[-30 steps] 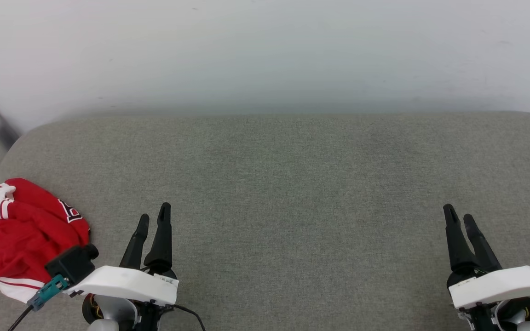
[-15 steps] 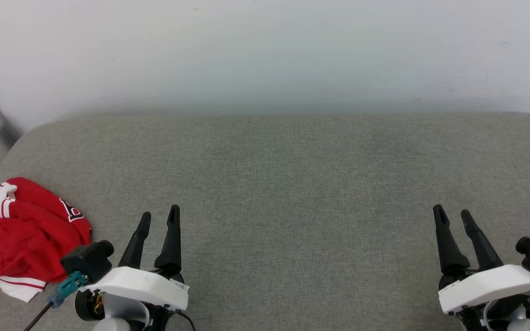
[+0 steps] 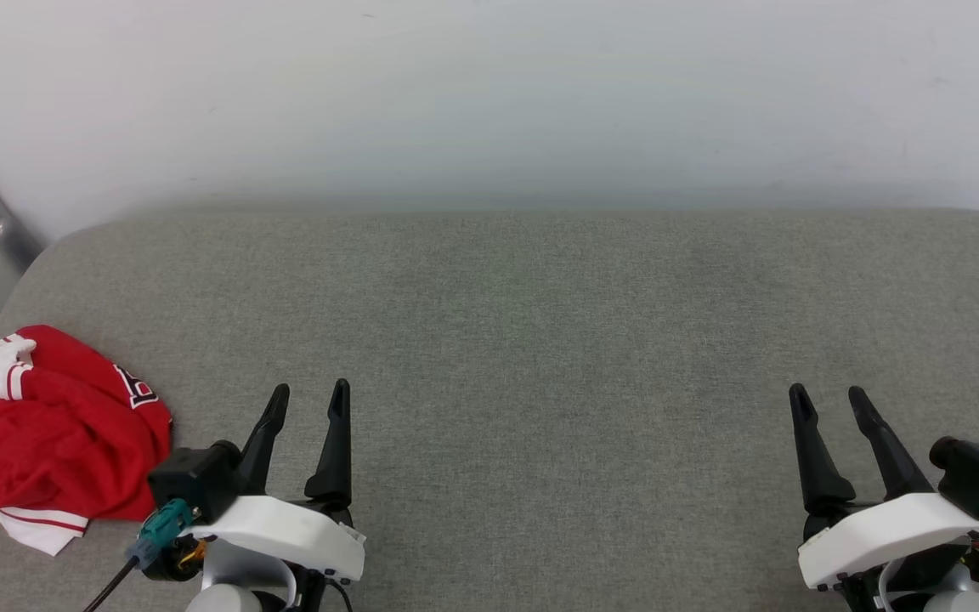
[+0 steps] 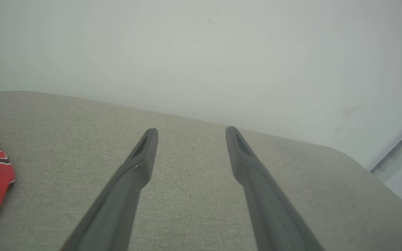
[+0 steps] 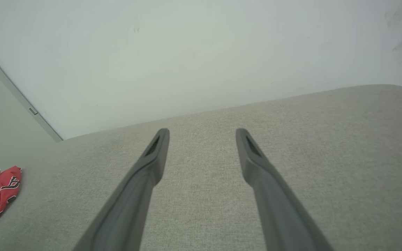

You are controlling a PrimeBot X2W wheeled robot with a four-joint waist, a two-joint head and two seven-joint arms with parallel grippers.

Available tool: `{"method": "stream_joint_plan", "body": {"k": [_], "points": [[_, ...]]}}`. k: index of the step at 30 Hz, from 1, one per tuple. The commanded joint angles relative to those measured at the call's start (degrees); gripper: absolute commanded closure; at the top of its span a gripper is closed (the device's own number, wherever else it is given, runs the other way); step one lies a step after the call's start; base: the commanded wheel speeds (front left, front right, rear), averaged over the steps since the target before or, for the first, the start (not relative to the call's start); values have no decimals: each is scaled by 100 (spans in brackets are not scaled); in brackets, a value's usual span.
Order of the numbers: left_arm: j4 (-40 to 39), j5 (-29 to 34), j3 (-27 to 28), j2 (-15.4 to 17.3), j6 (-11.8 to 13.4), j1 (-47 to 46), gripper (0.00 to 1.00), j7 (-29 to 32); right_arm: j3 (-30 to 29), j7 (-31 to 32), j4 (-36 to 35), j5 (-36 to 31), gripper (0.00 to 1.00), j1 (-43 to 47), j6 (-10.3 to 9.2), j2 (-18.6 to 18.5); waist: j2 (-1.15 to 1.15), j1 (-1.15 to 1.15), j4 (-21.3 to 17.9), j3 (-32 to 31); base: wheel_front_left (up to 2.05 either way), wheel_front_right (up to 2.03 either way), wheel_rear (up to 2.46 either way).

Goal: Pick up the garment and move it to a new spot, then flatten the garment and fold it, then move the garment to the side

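left hand (image 3: 312,387): yours is low at the near left, fingers spread wide with nothing between them, tips leaning a bit inward toward the wall (image 3: 489,102).
right hand (image 3: 825,390): mirror pose at the near right, fingers wide apart and empty.
jersey T-shirt (image 3: 56,450): crumpled red-and-white heap at the left edge of the grey fabric tabletop (image 3: 523,340), near your left wrist, clear of its fingers.

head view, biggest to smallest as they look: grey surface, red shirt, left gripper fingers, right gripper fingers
1. grey surface, by far.
2. red shirt, clearly wider than either finger pair, though partly cut off by the view's left edge.
3. left gripper and right gripper: fingers look alike, so no ranking between them.
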Motion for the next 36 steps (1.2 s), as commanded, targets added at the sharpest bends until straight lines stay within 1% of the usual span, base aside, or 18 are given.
{"method": "stream_joint_plan", "body": {"k": [1,17,32,36], "points": [[-49,167,-35,44,30,-121,0,-59,12,-34,-75,-169,0,-3,0,-26,0,0,9,2,0,0,0],[27,926,-202,66,131,-136,0,-267,15,-57,-132,-978,0,34,0,15,0,0,45,-2,0,0,0],[177,1437,-292,37,174,-147,0,-427,-20,-164,-172,-1505,0,85,0,39,0,0,62,-18,0,0,0],[248,1548,-292,20,182,-150,0,-472,-38,-200,-171,-1557,0,85,0,41,0,0,60,-29,0,0,0]]}}
